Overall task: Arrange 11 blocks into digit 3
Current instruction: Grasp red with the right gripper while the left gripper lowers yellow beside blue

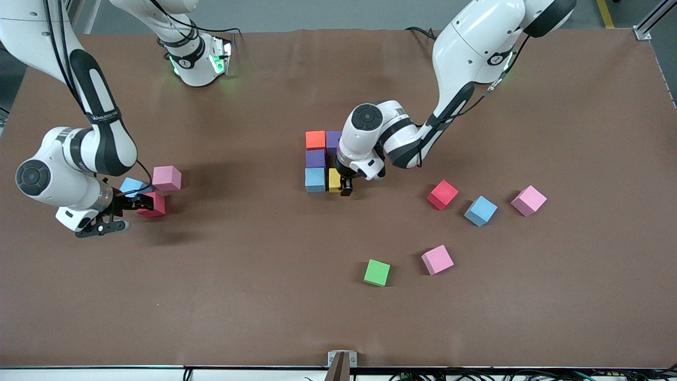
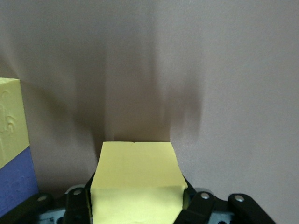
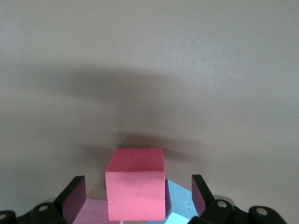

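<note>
I had the digit 3 [image 1: 323, 161] only partly built mid-counter: an orange block [image 1: 316, 139] and a purple one beside it in the row nearest the bases, another purple block [image 1: 315, 158] under the orange, then a light blue block [image 1: 315, 179] with a yellow block [image 1: 335, 180] touching it. The left end effector [image 1: 346, 186] stood right at that yellow block, clamped on it in the left wrist view [image 2: 136, 184].

My worry was that opening there could drag the yellow block off line or shove the light blue block next to it, since the cubes sat flush and the fingers had only a little spare room on the figure's side.

Well away from the figure, toward the right arm's end of the counter [image 1: 254, 296], the right end effector [image 1: 127, 203] straddled a red block [image 1: 153, 205] with its fingers apart, not yet gripping. A pink block [image 1: 167, 178] and another light blue one crowded it, so closing might nudge those.
</note>
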